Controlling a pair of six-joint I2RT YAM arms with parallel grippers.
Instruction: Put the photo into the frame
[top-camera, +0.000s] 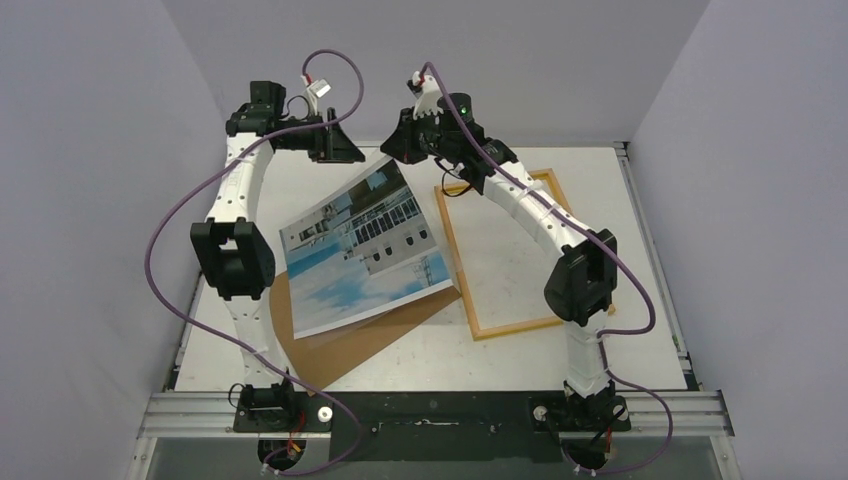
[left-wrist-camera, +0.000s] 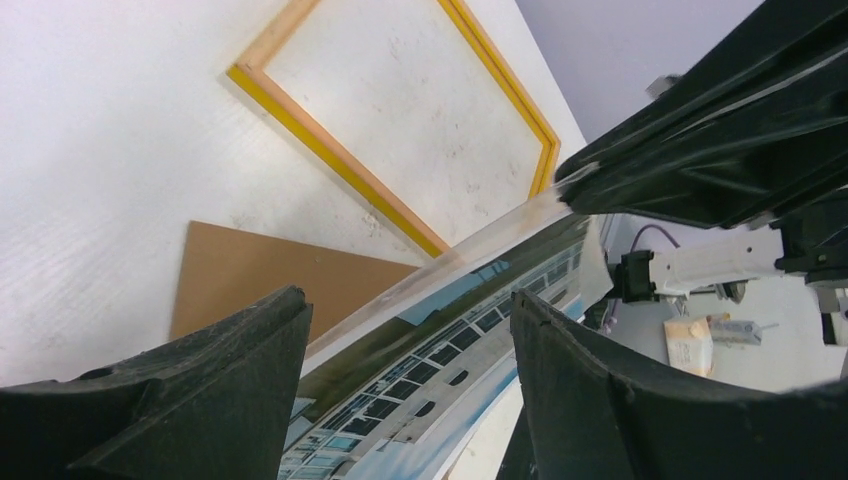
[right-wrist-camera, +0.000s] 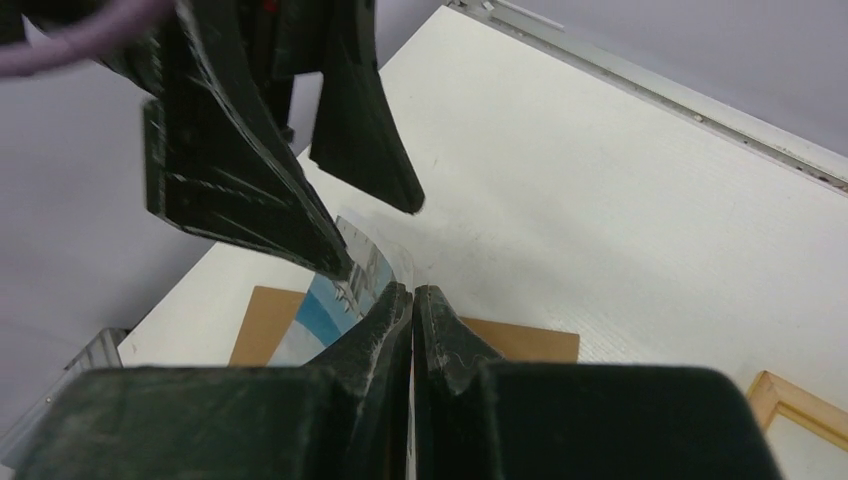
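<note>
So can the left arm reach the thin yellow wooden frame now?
Probably not. The lifted paper photo of a pale building, pinched by the right gripper, hangs between the open left gripper and the yellow frame, and the right arm stretches over it.

One photo (top-camera: 365, 250), one frame (top-camera: 520, 327), one brown board (top-camera: 340, 352)

Both our arms reach fwd, elbows bent high, wrists nearly meeting at far centre-left. L gripper (top-camera: 337, 143) has its fingers spread apart; R gripper (right-wrist-camera: 412, 293) is pinched tight on the photo (top-camera: 360, 250) corner.
</note>
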